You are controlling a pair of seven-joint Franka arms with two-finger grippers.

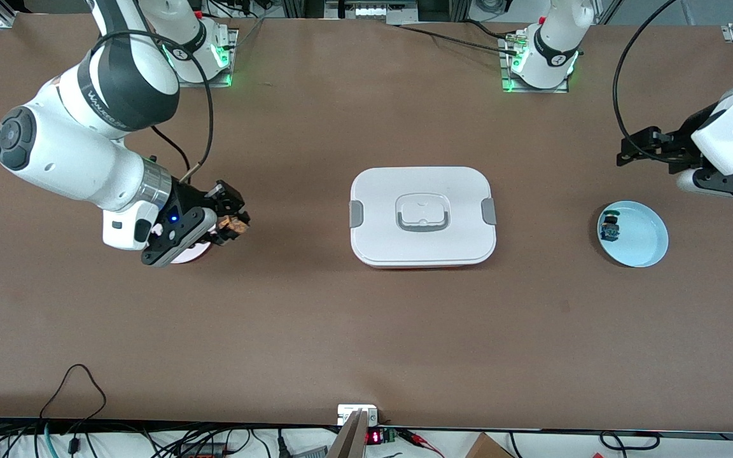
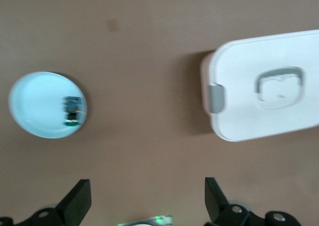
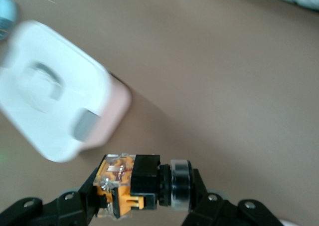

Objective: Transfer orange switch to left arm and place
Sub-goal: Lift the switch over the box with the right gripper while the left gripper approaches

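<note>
The orange switch sits clamped crosswise between the two fingers of the right tool, its orange end against one finger and its silver-ringed cap against the other. That tool hangs in the air over the table, toward the right arm's end, beside a pink dish that lies partly under it. The box stands well apart from it, at mid-table. The left tool waits with its fingers spread apart, near a light-blue plate carrying a blue-bodied part.
</note>
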